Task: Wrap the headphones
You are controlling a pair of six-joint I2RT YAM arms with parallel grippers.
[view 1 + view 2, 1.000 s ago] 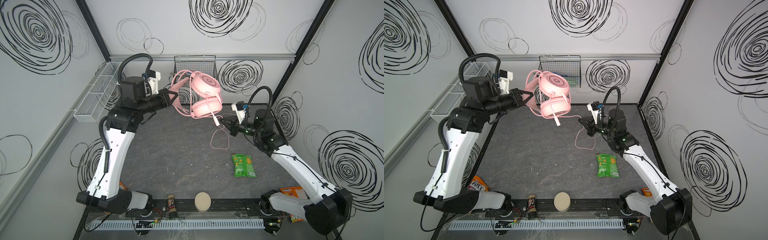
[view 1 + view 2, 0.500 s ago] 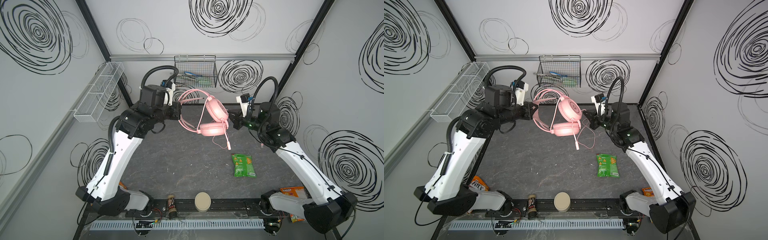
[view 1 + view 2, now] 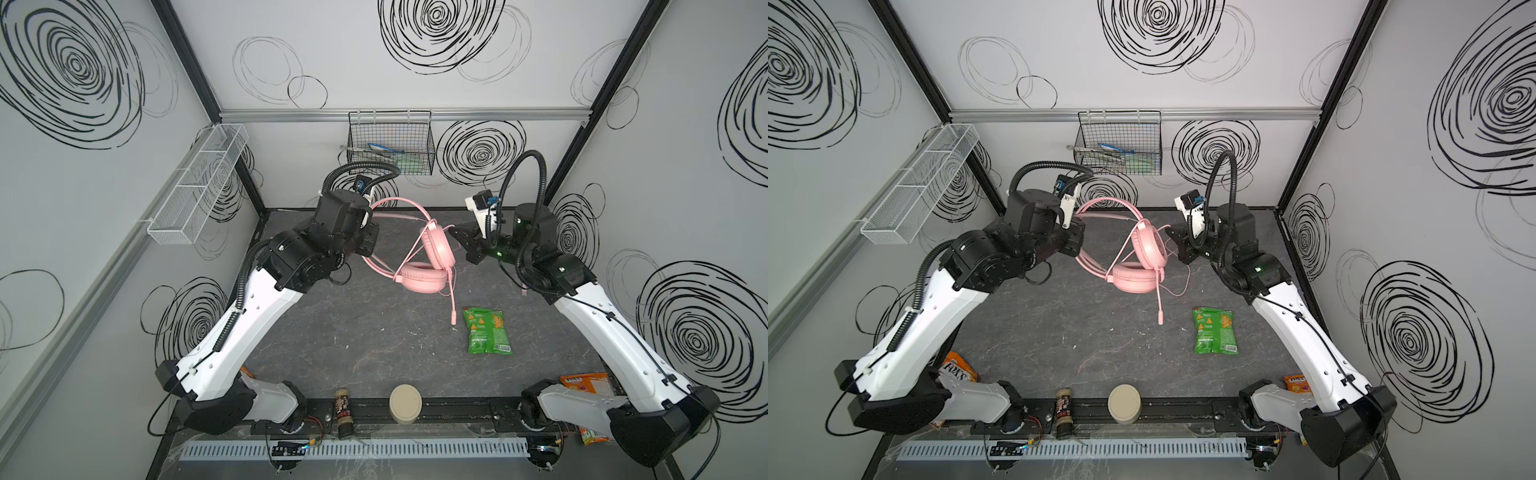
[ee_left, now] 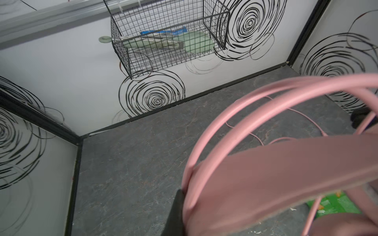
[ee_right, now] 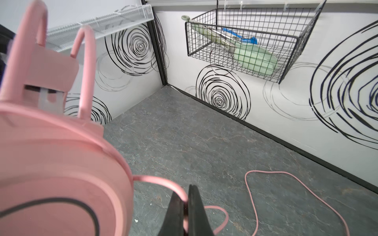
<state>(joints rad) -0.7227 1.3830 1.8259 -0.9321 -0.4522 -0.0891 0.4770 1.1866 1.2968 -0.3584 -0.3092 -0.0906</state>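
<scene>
Hanging in the middle of both top views, the headphones (image 3: 436, 249) sit between the two arms over the far half of the table (image 3: 332, 332). The lower earcup (image 3: 419, 279) hangs clear of the surface. The left gripper (image 3: 1076, 245) is closed on the headband (image 4: 266, 169). The right gripper (image 5: 185, 206) is pinched narrow on the cable (image 5: 286, 177), just beside the other earcup (image 5: 51, 173). The microphone (image 3: 453, 305) dangles toward the table.

I judge the wrap barely begun. The cable already runs across between the band and cups, but most of it lies in loose loops on the table right of centre. The winding and the securing of the end are left to do.

The table is dark grey and marbled, with a few pale crumbs. A green snack bag (image 3: 486, 330) lies right of centre, apart from the headphones. A bottle (image 3: 343, 413) and a tan disc (image 3: 405, 409) sit at the lower edge, and an orange packet (image 3: 582, 382) at the lower right. The walls (image 3: 540, 62) are white with black swirls. They carry a black wire basket (image 3: 390, 143) at upper centre and a white mesh rack (image 3: 195, 187) at upper left.
</scene>
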